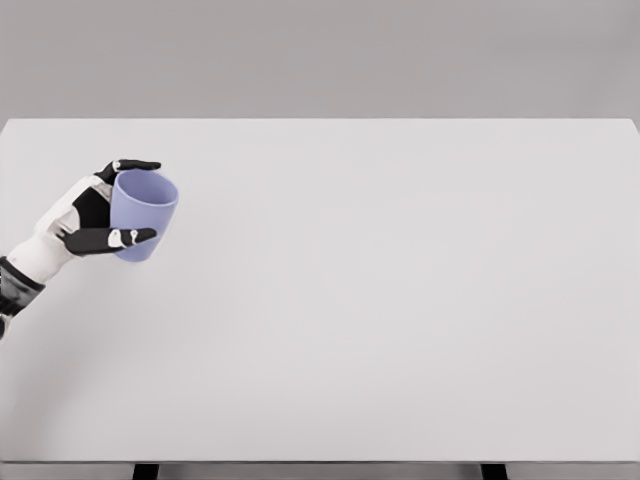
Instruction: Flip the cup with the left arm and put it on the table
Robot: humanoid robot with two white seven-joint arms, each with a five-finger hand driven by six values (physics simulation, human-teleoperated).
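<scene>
The left hand enters from the 8 o'clock corner of the head view and grips the cup, a pale blue cup at the 9 o'clock side of the table. One dark finger lies across the far rim and another dark digit presses on the near side of the wall, so the cup is pinched between opposed digits rather than wrapped by the full hand. The cup appears mouth-up or close to it, wide end toward 12 o'clock and narrower base toward 6 o'clock, tilted slightly. Whether the base touches the table or hangs just above it cannot be determined from this view. The right arm is not visible. Hazard 1: the tapered, smooth wall may slide downward through a two-point pinch if grip force relaxes during lowering. Hazard 2: if the fingers open while the cup is tilted, the base would likely land on one edge, and the cup may tip and roll toward 3 o'clock. Hazard 3: the finger over the rim may catch the lip on withdrawal and drag the cup over. Hazard 4: the cup sits near the table's 9 o'clock edge, so a roll toward that edge may carry it off.
</scene>
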